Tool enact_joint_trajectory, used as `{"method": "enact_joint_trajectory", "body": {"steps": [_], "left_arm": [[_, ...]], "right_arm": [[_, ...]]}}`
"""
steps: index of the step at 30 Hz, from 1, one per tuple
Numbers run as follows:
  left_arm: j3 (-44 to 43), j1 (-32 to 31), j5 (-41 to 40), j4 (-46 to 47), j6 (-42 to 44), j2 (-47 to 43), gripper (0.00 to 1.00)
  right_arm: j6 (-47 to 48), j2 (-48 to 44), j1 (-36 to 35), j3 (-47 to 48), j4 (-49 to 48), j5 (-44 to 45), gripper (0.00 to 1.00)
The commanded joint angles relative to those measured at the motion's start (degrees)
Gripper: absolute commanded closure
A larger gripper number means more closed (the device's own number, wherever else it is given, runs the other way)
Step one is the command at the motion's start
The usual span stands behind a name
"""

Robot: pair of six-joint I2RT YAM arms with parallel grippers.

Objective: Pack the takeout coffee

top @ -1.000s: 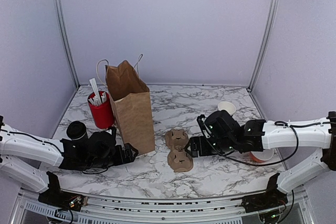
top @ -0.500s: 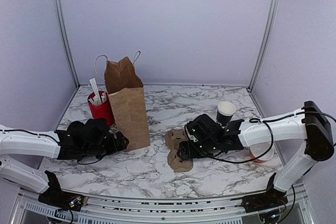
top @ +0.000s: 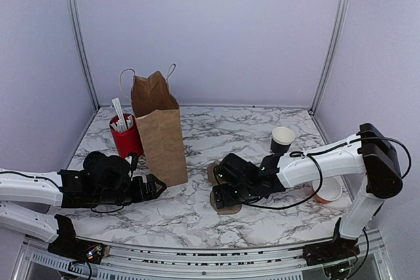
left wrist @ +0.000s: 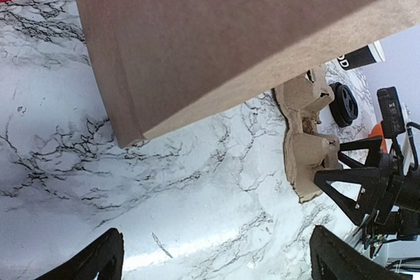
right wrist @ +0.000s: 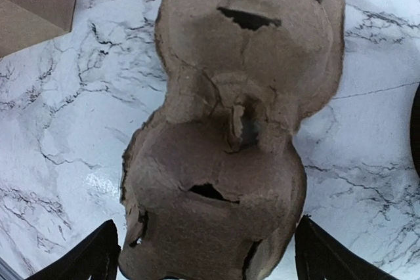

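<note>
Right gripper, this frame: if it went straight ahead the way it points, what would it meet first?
The cardboard cup carrier. In the wrist view it lies directly ahead of the open right gripper, with its near end between the fingers. It looks close, though depth is hard to judge.

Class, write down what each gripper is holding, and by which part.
Nothing. The left gripper is open near the paper bag; the right gripper is open astride the cup carrier.

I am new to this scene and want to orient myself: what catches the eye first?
A tall brown paper bag stands left of centre, with a red cup of sticks beside it. In the middle lies a cardboard cup carrier, with the fingers of the open right gripper flanking one end.
</note>
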State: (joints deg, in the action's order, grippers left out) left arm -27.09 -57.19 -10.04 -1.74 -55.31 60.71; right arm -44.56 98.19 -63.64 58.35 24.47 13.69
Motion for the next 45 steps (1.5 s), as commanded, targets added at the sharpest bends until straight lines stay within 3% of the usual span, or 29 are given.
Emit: {"method": "enact_joint_trajectory", "body": {"steps": [1, 8, 24, 36, 41, 45], "left_arm": [[-1.08, -1.04, 0.21, -1.09, 0.49, 1.03, 0.01], [-4.21, -1.42, 2.21, 0.36, 0.41, 5.35, 0.01], [-0.64, -1.78, 10.3, 14.6, -9.82, 11.26, 0.01], [-3.92, -1.87, 15.9, 22.86, -13.0, 19.39, 0.01], [-5.82, -1.87, 17.64, 25.03, -13.64, 22.43, 0.07], [-6.64, -1.87, 18.98, 27.38, -14.38, 24.89, 0.21]], "right_arm": [[-0.64, 0.8, -0.59, 2.79, 2.1, 2.46, 0.1], [0.24, 2.2, -0.87, 2.89, 0.42, 0.7, 0.12], [-0.33, -8.14, -0.94, -8.59, -13.45, -11.37, 0.41], [-0.88, -11.56, -0.83, -14.38, -24.22, -19.11, 0.42], [-1.83, -11.86, -0.9, -15.55, -26.37, -20.27, 0.42], [-2.57, -12.06, -0.88, -16.56, -28.94, -21.92, 0.42]]}}
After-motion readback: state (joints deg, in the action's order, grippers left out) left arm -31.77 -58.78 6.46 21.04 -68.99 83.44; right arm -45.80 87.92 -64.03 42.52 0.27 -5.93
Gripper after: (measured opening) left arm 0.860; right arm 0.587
